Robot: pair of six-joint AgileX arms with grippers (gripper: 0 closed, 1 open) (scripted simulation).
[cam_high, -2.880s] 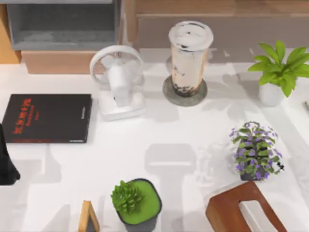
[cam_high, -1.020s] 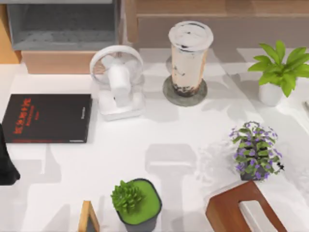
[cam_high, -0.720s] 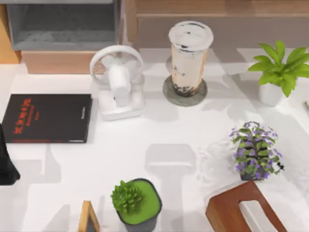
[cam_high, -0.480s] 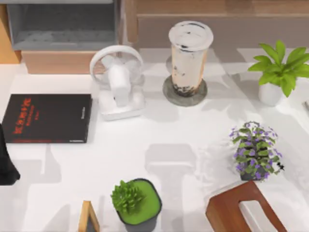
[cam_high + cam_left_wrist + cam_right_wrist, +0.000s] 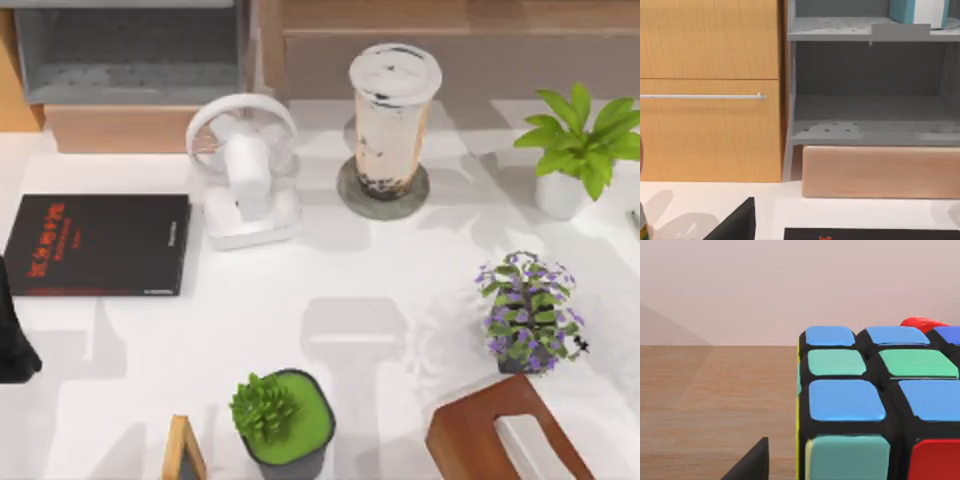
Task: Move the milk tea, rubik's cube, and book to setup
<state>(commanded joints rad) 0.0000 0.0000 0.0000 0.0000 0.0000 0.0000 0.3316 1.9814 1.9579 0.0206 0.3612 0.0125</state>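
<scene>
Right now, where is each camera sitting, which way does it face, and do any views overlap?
Top view: above the table, looking down at the milk tea, fan and black book; a dark piece of the left arm sits at its left edge.
Left wrist view: low, facing the grey shelf; a teal book stands above.
Right wrist view: close to the rubik's cube on wood.
Shared: top and left wrist views both show the shelf and black book.
</scene>
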